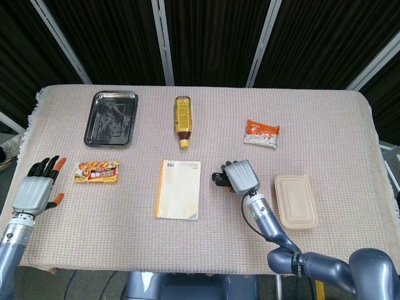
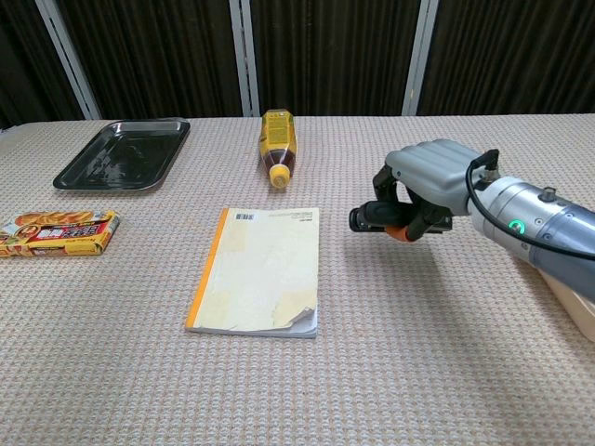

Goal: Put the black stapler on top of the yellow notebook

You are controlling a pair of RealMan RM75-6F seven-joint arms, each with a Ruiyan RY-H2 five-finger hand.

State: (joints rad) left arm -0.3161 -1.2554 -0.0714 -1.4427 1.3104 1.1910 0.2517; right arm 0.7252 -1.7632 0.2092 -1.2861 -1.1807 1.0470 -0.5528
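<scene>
Fingers of the right hand (image 2: 429, 184) grasp the stapler (image 2: 370, 219), lifted clear of the cloth; carry it level toward the notebook (image 2: 260, 269) lying left of the fingertips, then lower flat onto its centre

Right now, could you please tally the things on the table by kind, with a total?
Snack packs: 2
Bottle: 1
Tray: 1
Notebook: 1
Stapler: 1, held by the right hand
Lidded box: 1
Total: 7
</scene>
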